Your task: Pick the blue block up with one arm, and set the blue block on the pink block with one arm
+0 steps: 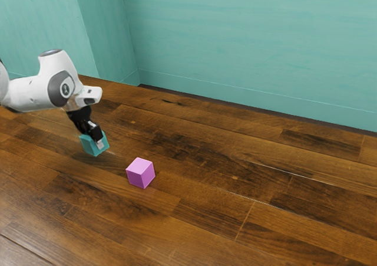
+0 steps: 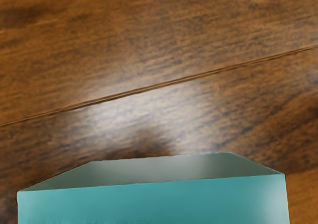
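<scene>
Teal walls back a dark wooden worktop with open planks stretching wide on every side. The hand grasps the blue block, a plain teal-blue cube, held above the wood, near the pink block on the exterior view's left.
</scene>
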